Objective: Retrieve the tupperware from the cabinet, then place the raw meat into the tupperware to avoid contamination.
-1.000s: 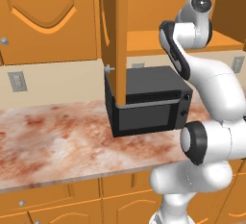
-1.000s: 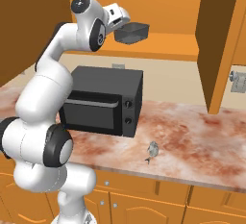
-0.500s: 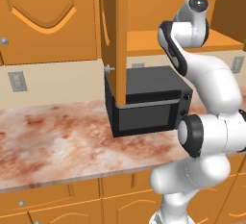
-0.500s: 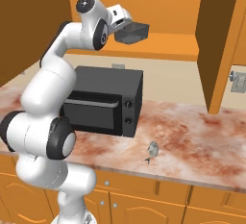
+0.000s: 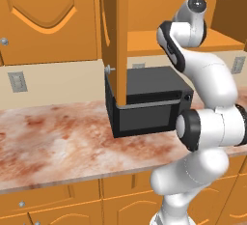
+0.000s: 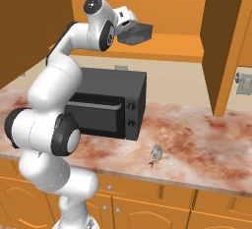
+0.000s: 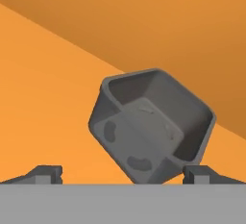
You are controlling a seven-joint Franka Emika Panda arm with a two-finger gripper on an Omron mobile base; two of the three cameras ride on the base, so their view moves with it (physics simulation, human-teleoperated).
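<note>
The grey tupperware (image 6: 137,34) rests on the shelf of the open cabinet (image 6: 170,46), above the microwave. My gripper (image 6: 131,25) is raised to that shelf, right at the container's near side. In the hand view the tupperware (image 7: 151,124) looks tilted and close, its near corner reaching down between my open fingertips (image 7: 47,172), which do not grip it. The raw meat (image 6: 156,154) is a small grey piece on the marble counter, right of the microwave. The cabinet's open door (image 5: 116,40) hangs in front of the shelf in the left base view.
A black microwave (image 6: 110,102) stands on the counter (image 6: 197,139) under the shelf. The right cabinet door (image 6: 226,41) is swung open over the counter. A closed arched door (image 5: 43,21) is to the left, and drawer fronts (image 6: 147,206) run below the counter edge.
The arm has edged slightly toward the tupperware on the shelf. The jaws stay open and the container has not moved.
</note>
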